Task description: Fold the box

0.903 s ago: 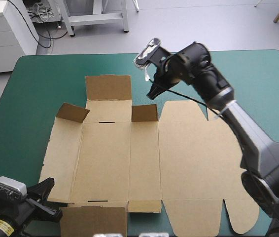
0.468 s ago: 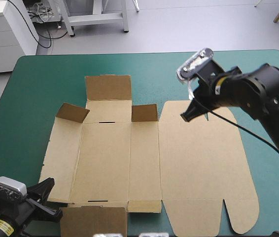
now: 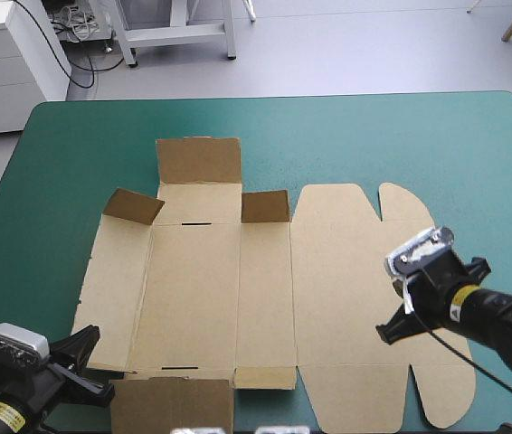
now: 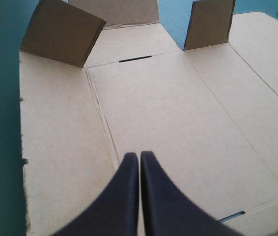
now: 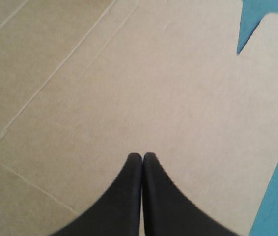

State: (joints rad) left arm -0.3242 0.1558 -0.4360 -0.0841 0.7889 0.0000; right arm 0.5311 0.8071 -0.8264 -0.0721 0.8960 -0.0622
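Both closed (empty): right end effector [image 5: 142, 155] over the box [image 3: 193, 289], left end effector [image 4: 140, 154] seemingly at its corner.

A table [image 3: 374, 136] with rounded corners, covered in teal-green

Left gripper [image 4: 140, 156] closed, fingers [image 4: 122, 201] meeting in one pointed arch; left arm [image 3: 7, 398] sits low at the near left, gripper aimed forward and to the right. Right gripper [image 5: 142, 156] closed too, fingers tip to tip. Right arm [image 3: 509, 325] reaches in low from the near right, gripper pointing left and slightly down.
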